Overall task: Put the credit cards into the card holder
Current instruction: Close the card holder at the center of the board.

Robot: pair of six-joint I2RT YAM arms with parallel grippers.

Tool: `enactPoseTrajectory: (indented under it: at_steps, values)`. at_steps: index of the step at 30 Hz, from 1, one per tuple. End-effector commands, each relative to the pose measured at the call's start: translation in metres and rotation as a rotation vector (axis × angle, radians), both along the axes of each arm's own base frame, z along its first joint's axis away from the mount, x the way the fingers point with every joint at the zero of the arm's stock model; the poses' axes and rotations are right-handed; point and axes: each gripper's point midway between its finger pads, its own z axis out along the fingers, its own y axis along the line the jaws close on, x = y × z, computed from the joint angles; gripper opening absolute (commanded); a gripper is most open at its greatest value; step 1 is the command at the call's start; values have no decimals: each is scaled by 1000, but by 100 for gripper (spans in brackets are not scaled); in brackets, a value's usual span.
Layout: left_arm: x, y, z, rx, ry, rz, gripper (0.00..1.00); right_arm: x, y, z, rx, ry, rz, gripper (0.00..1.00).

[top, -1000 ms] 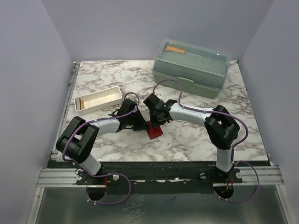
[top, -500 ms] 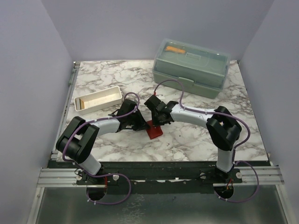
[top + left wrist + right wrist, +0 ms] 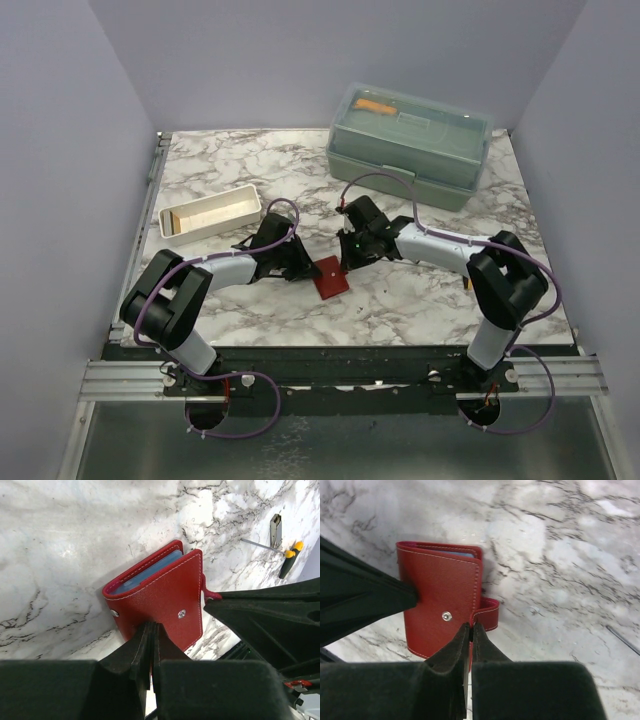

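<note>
1. One holder (image 3: 331, 277) lies folded mid-frame on the desk (image 3: 420, 300), between two hands.
2. Left hand (image 3: 152, 630): fingers together, empty, resting at its lower edge.
3. Right hand (image 3: 471, 629): fingers together by the strap (image 3: 489, 612); grip unclear.
4. One tray (image 3: 225, 224) at left, one box (image 3: 410, 145) upper right.
5. Holder's inside mostly hidden; only a blue sliver (image 3: 150, 570) shows.

A white-and-grey marble table (image 3: 420, 300) sits between plain lavender walls (image 3: 60, 150). A long white tray (image 3: 225, 222) lies on its left side with a tan piece (image 3: 172, 224) at one end, and a pale-green lidded box (image 3: 400, 180) stands at the back right, something orange (image 3: 377, 106) showing through its clear lid. Towards the right edge lies a small black-and-yellow tool (image 3: 289, 562), with a small metal piece (image 3: 275, 524) near it.
</note>
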Motion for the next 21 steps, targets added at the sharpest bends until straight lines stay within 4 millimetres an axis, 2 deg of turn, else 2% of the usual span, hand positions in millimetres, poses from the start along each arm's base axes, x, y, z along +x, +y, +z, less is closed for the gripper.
enactPoseTrajectory:
  at_steps: [1, 7, 14, 21]
  values:
    - [-15, -2, -3, -6, 30, -59, 10, -8, 21, 0, 62, 11, 153, 6]
    - [-18, 0, 6, -18, 13, -60, 15, 0, 24, 6, 84, -11, 88, 16]
    - [-20, 1, 9, -19, 10, -62, 16, 1, 22, -1, 73, 8, 54, 26]
    - [-22, 1, 7, -17, 15, -73, 16, 4, 23, 4, 83, 2, 28, 30]
